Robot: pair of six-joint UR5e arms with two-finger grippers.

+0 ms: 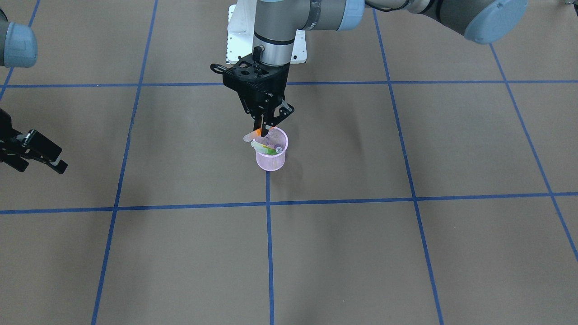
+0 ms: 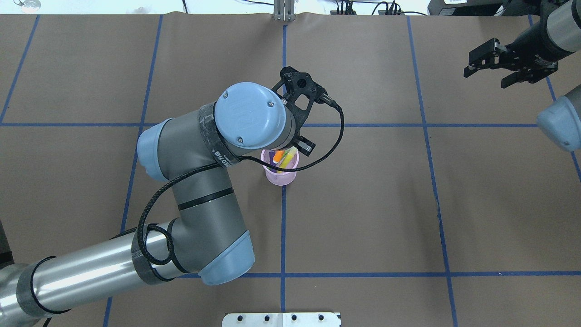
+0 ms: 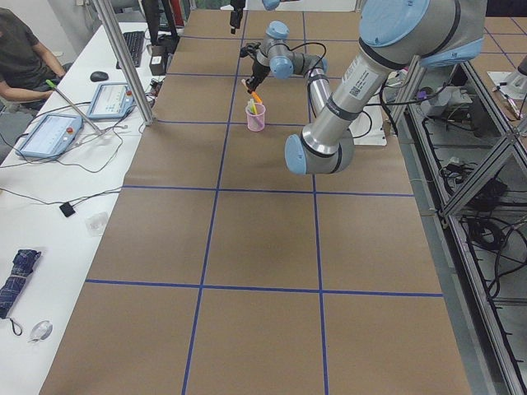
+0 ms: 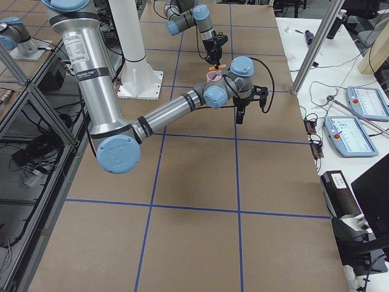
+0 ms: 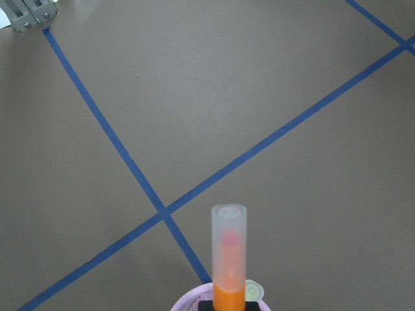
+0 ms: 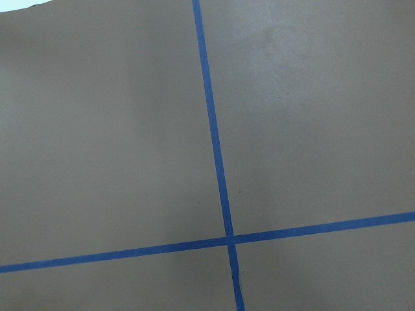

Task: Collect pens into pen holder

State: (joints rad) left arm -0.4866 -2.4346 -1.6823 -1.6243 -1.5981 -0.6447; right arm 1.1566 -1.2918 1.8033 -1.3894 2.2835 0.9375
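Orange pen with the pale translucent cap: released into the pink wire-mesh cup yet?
No: the left gripper is shut on the orange pen, holding it above the pink wire-mesh cup.

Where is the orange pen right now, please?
In the front-facing view, the orange pen sits near the centre, tilted in the left gripper over the rim of the pink pen holder.

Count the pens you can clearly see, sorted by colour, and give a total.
Orange pen: 1, in the left gripper
Yellow pen: 1
Green pen: 1
Total: 3; others inside the pen holder cannot be told.
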